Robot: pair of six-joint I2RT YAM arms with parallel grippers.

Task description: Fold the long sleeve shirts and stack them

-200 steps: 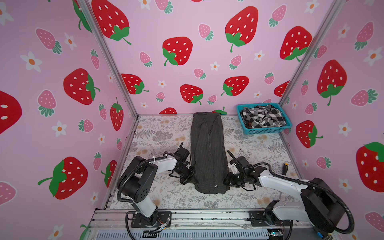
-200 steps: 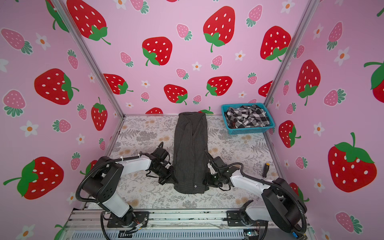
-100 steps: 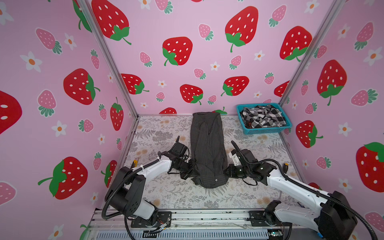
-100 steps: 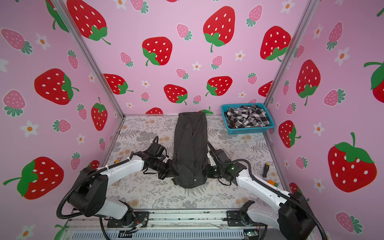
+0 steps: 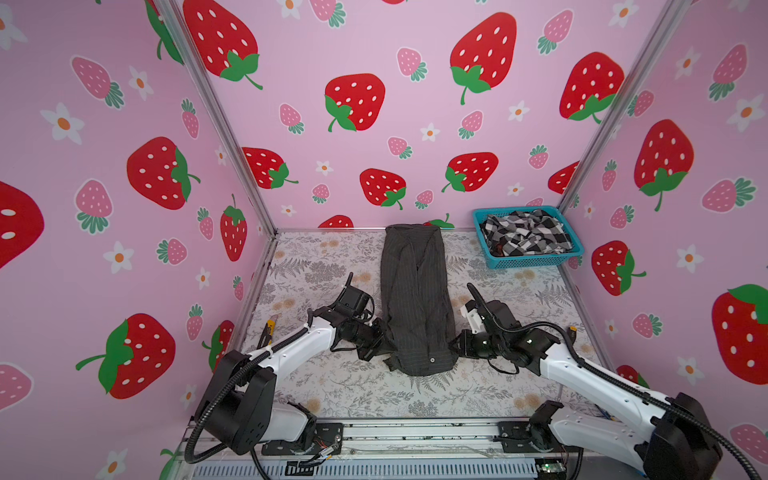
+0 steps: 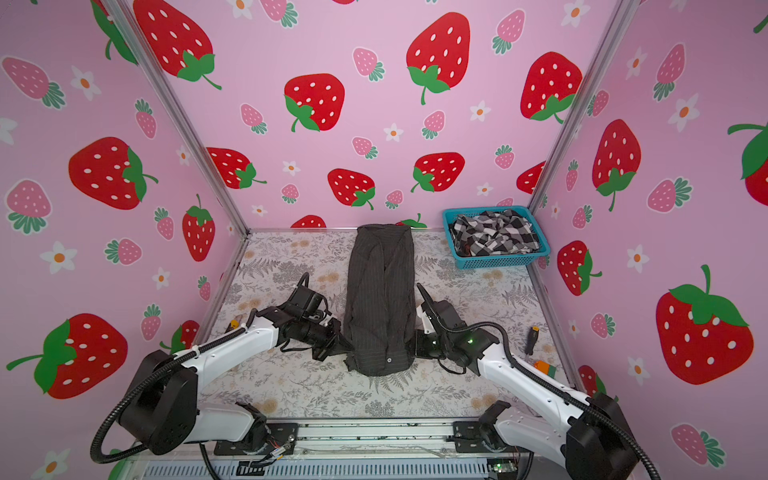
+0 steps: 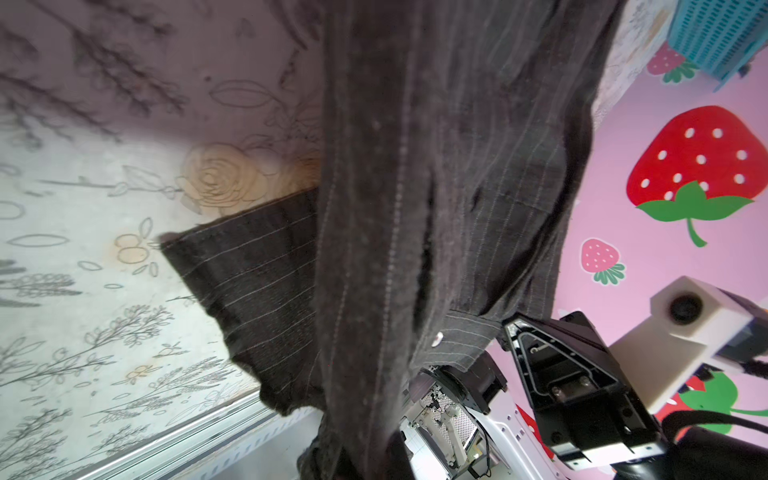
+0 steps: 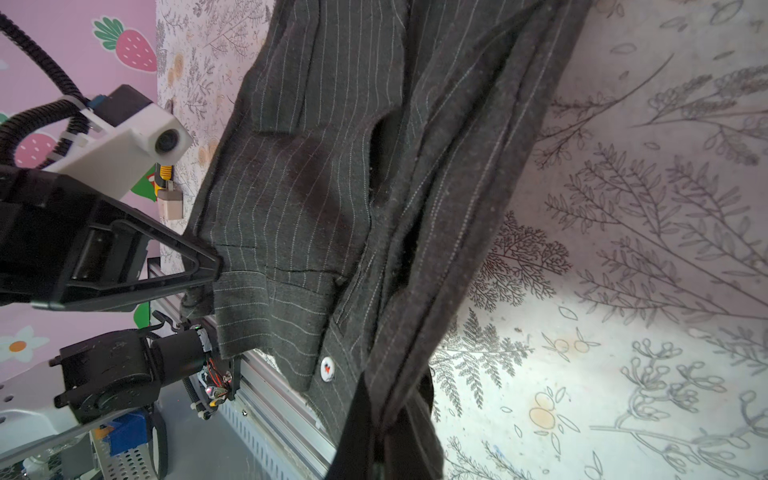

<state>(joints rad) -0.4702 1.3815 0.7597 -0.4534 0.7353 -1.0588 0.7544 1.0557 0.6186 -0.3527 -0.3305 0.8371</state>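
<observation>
In both top views the dark pinstriped shirt [image 5: 415,291] lay as one long, narrow strip on the flower-printed table [image 5: 332,386]. Its far end sat near the blue basket [image 5: 528,262], apart from the basket's wall, and the strip ran away from the basket toward the arms' bases. The black-and-white checked shirt [image 5: 525,232] lay crumpled inside the basket.

The end of the pinstriped shirt farthest from the basket was bunched between the two arms. The right gripper [image 5: 455,345] sat at the shirt's edge on the basket's side, and the left gripper [image 5: 384,338] at the edge turned away from the basket. Both were clenched on the cloth. In the right wrist view the folds ran down into that arm's own closed jaws, and the left arm's black fingertip [image 8: 199,266] pressed against the striped hem. In the left wrist view the cloth likewise hung into the closed jaws, with the right arm's finger touching the opposite edge. A pale round button [image 8: 327,368] showed on the front of the shirt, at the end farthest from the basket
</observation>
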